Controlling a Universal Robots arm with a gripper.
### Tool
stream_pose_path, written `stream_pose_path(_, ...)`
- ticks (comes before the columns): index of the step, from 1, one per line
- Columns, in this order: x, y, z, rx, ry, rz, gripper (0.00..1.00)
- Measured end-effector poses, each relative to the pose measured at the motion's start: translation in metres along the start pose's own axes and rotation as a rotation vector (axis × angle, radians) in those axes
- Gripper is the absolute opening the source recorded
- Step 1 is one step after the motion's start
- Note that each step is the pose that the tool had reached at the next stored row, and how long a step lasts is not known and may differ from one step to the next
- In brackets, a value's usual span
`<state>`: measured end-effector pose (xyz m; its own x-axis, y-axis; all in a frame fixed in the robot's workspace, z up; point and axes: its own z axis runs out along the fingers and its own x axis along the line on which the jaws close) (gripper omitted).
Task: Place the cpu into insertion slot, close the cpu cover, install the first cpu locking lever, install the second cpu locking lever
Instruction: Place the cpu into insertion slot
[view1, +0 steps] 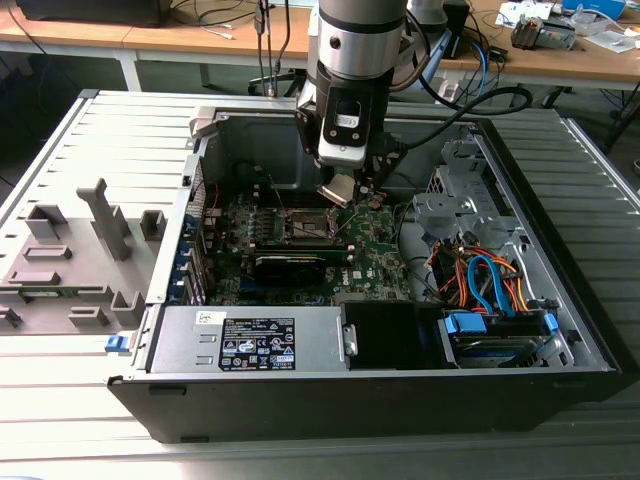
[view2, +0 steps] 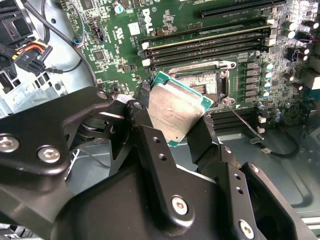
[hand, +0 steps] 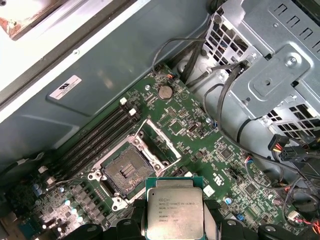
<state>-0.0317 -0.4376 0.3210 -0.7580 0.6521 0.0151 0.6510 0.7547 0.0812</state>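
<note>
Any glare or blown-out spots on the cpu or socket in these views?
First wrist view: cpu face and insertion slot evenly lit, no glare; a strip beyond the case wall is blown out. Second wrist view: cpu face has a soft sheen, the gripper holding it reads dark. Exterior view: the case interior around the insertion slot is dimmer than the slatted table.

A grey slatted metal worktable (view1: 60, 400) spreads across the foreground, with grey plastic holders (view1: 105, 215) standing on it towards the exterior view's left. Behind it run light wooden desks (view1: 170, 38) on white legs (view1: 130, 72), strewn with cables (view1: 215, 15), above a dark floor (view1: 40, 100).
</note>
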Motion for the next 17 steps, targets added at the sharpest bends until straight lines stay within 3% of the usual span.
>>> stream_pose_path(17, 0.0000, 0.0000, 0.0000, -0.0004, -0.0016, 0.020, 0.55)
